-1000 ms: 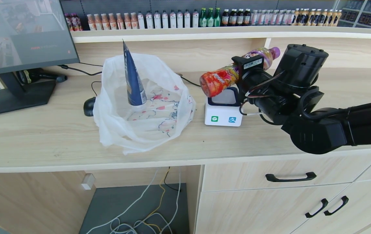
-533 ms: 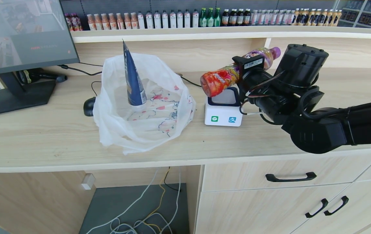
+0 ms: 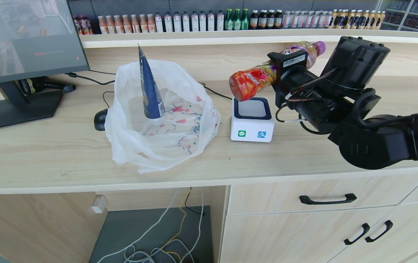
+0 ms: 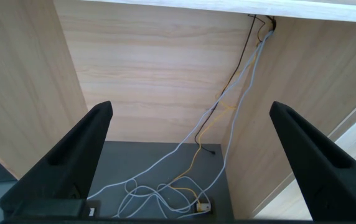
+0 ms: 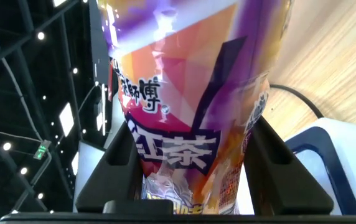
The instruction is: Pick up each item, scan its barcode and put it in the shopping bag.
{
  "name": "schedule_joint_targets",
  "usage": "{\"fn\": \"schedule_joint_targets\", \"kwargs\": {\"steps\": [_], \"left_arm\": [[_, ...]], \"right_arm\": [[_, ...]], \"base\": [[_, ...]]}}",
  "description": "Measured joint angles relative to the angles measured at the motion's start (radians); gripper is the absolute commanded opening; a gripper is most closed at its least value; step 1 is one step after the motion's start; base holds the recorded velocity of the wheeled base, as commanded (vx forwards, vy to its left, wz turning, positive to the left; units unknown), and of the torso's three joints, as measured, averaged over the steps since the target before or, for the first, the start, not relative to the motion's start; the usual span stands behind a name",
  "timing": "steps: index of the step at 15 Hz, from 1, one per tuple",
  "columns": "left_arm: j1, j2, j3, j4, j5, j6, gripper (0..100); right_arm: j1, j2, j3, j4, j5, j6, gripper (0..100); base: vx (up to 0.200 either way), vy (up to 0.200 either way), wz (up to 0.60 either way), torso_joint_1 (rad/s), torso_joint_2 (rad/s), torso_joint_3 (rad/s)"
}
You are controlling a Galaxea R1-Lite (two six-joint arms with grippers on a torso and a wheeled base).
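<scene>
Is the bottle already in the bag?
No, the right tool holds the bottle in the air by the scanner, outside the bag.

The bottle (image 3: 256, 78) in the matt right tool (image 3: 281, 71) wears a glossy plastic sleeve. Below the tool, the scanner (image 3: 251, 122) is smooth plastic, its top shiny. The bag (image 3: 132, 135) left of the tool is thin, crinkled translucent plastic on a matt wood-grain worktop (image 3: 48, 153).

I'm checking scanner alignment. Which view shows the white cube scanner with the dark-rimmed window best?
The head view: the white cube scanner sits whole on the wooden counter, window up. The right wrist view catches one corner of it behind the orange-and-purple labelled bottle. The left wrist view faces cables under the counter.
</scene>
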Motion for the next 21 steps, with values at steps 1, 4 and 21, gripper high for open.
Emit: {"fn": "schedule_joint_targets", "kwargs": {"steps": [1, 4, 21], "left_arm": [[0.000, 0.000, 0.000, 0.000, 0.000, 0.000, 100], [0.000, 0.000, 0.000, 0.000, 0.000, 0.000, 100], [0.000, 0.000, 0.000, 0.000, 0.000, 0.001, 100]], "right_arm": [[0.001, -0.016, 0.001, -0.001, 0.001, -0.022, 0], [0.012, -0.068, 0.003, -0.001, 0.004, -0.104, 0], [0.251, -0.307, 0.411, -0.330, 0.051, -1.221, 0]], "base": [[0.000, 0.000, 0.00, 0.000, 0.00, 0.000], [0.000, 0.000, 0.00, 0.000, 0.00, 0.000], [0.000, 0.000, 0.00, 0.000, 0.00, 0.000]]}}
